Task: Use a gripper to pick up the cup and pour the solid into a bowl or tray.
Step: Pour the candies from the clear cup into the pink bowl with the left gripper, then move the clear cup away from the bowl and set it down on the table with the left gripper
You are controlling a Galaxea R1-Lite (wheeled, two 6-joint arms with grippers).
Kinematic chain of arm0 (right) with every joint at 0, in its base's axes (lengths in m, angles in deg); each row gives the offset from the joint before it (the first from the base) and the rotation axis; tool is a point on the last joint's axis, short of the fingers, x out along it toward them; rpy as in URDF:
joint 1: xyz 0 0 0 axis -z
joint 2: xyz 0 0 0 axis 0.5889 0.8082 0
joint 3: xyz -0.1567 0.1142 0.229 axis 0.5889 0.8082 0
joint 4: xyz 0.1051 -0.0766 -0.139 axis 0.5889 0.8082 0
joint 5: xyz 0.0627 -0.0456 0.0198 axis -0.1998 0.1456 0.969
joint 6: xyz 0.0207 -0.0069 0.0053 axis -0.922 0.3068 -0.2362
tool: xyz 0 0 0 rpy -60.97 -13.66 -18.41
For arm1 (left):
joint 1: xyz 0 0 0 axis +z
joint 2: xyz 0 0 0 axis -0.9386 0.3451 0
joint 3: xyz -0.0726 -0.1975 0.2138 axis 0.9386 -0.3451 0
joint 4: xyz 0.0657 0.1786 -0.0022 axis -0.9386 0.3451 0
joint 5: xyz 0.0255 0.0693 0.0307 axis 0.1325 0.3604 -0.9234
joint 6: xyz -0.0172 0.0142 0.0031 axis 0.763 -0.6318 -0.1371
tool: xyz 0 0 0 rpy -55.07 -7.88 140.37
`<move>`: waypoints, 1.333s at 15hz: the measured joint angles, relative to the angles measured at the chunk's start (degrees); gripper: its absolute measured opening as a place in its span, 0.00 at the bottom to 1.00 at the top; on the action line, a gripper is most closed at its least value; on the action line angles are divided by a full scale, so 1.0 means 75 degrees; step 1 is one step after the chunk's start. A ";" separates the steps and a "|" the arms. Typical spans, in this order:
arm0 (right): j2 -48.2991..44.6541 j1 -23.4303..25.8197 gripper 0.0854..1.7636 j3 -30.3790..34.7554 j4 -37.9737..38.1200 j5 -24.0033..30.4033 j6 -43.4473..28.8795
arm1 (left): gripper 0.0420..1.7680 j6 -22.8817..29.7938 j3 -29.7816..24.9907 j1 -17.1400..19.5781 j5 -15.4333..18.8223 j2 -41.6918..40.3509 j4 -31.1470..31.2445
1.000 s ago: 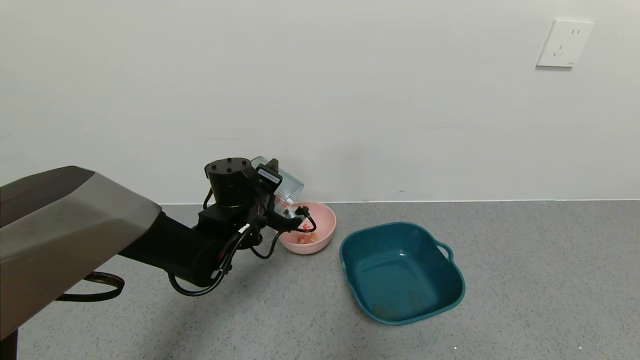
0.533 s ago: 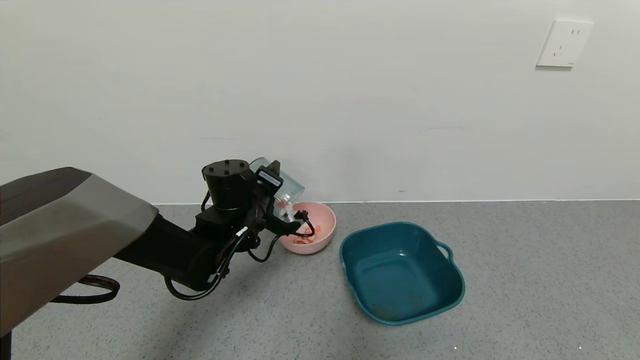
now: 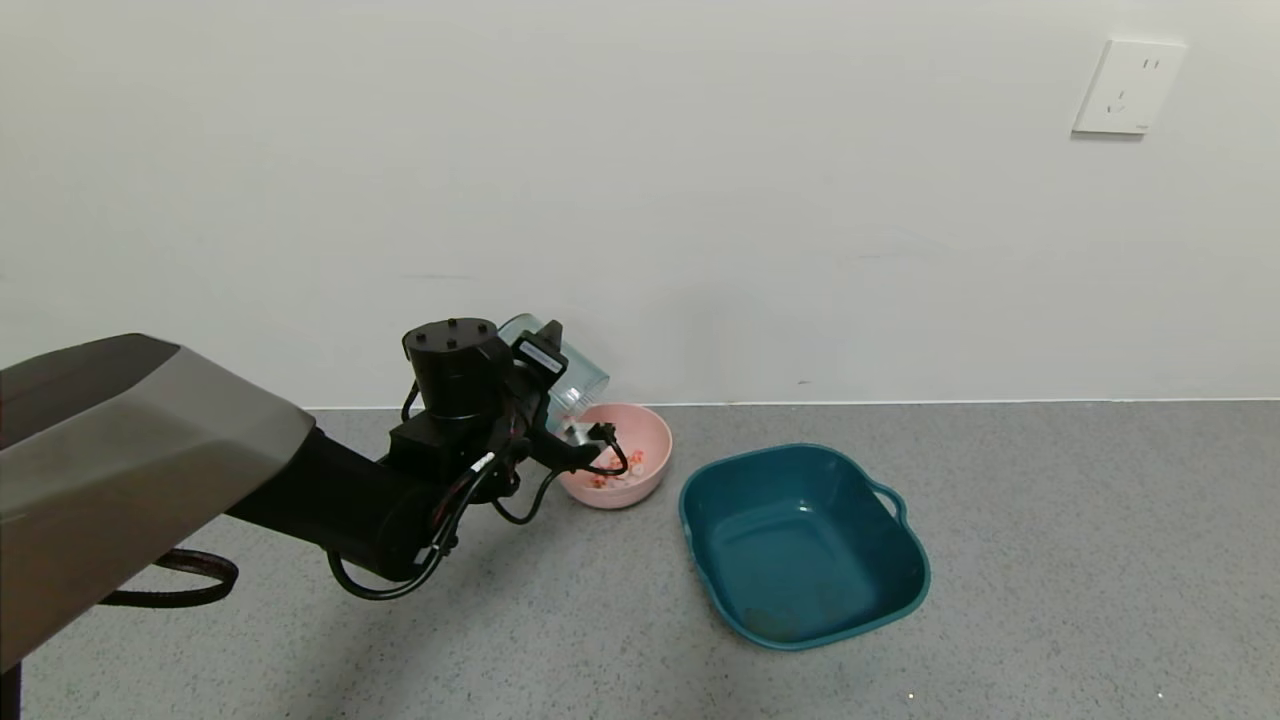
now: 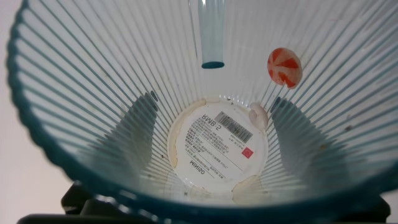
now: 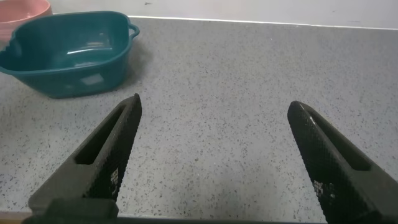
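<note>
Left gripper [image 3: 560,385] holds the cup [image 3: 570,375], jaws closed on its wall. Cup is tipped steeply, mouth angled down over the pink bowl [image 3: 650,470] so contents drop straight in, not onto the bench [image 3: 1050,560].

Bowl sits at the back by the wall, at 10 o'clock from the teal tray [image 3: 805,545], close beside it but apart. Orange-red and white pieces [image 3: 615,478] already lie in the bowl.

Left wrist view looks straight down the ribbed cup [image 4: 199,112]: one orange-and-white piece [image 4: 284,66] clings to the wall, a pale one [image 4: 258,114] by the labelled base. Pour judged nearly done; a steeper tilt or shake probably needed to free the stragglers.

Right gripper [image 5: 217,155] hangs idle low over bare bench, at 5 o'clock from the tray [image 5: 68,56], jaws wide apart, holding nothing.
</note>
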 joint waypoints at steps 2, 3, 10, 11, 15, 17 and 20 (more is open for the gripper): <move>0.0000 0.0000 0.97 0.0000 0.0000 -0.0007 0.0000 | 0.72 0.0067 -0.0007 0.0008 0.0000 -0.0021 0.0000; 0.0000 0.0000 0.97 0.0000 0.0000 -0.0003 0.0000 | 0.72 0.0172 -0.0011 0.0011 -0.0033 -0.0033 -0.0011; 0.0000 0.0000 0.97 0.0000 0.0000 0.0003 0.0000 | 0.72 0.2253 -0.0554 -0.0021 -0.0863 -0.0265 -0.0263; 0.0000 0.0000 0.97 0.0000 0.0000 -0.0003 0.0000 | 0.72 0.2713 -0.0601 -0.0021 -0.0995 -0.0304 -0.0263; 0.0000 0.0000 0.97 0.0000 0.0000 -0.0003 0.0000 | 0.72 0.4579 -0.0668 -0.0010 -0.1466 -0.0397 -0.0228; 0.0000 0.0000 0.97 0.0000 0.0000 -0.0003 0.0000 | 0.72 0.5296 -0.0653 0.0013 -0.1723 -0.0434 -0.0213; 0.0000 0.0000 0.97 0.0000 0.0000 -0.0003 0.0000 | 0.72 0.6329 -0.0639 0.0031 -0.1965 -0.0462 -0.0210</move>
